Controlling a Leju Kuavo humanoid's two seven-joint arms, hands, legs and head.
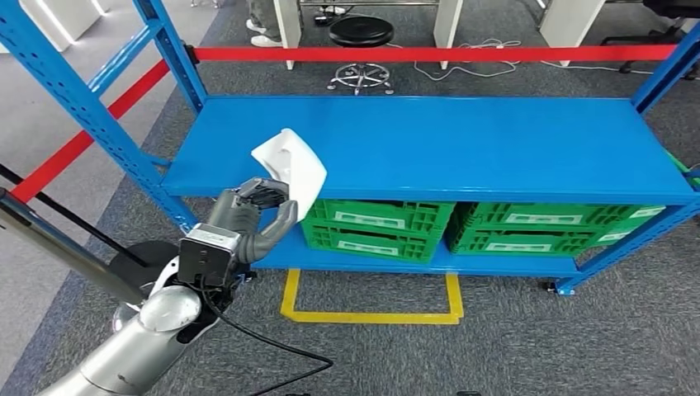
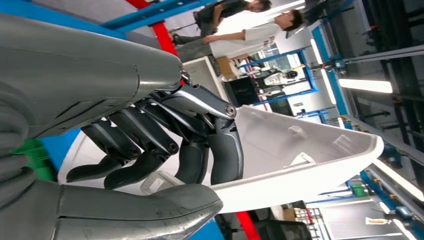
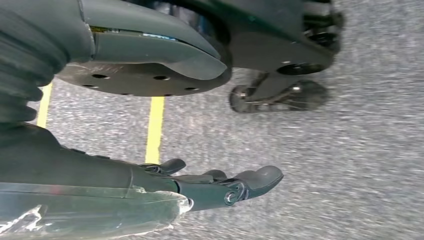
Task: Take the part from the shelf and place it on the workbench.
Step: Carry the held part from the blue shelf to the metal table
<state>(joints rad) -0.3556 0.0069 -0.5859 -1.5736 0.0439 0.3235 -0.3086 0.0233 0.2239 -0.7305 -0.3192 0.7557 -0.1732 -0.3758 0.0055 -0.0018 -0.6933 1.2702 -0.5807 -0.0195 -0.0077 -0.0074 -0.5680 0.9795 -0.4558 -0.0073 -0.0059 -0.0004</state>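
- Left arm reaches up and forward from the lower left, wrist cocked, the left hand (image 1: 252, 216) raised at the front left corner of the blue shelf (image 1: 462, 144).
- One white moulded plastic part (image 1: 292, 167), a curved shell, is up off the shelf deck, held tilted in the air just at its front edge.
- Close in, the dark fingers (image 2: 200, 135) curl inside the shell's hollow and the thick grey thumb (image 2: 145, 212) sits against its outer edge: a firm clasp on the part (image 2: 300, 150).
- Two stacks of green crates (image 1: 376, 224) sit side by side on the lower level.
- One yellow floor marking (image 1: 371, 313) lies in front of the shelf.
- Right hand (image 3: 220, 185) hangs low over grey carpet, fingers stretched out nearly straight, nothing in them.
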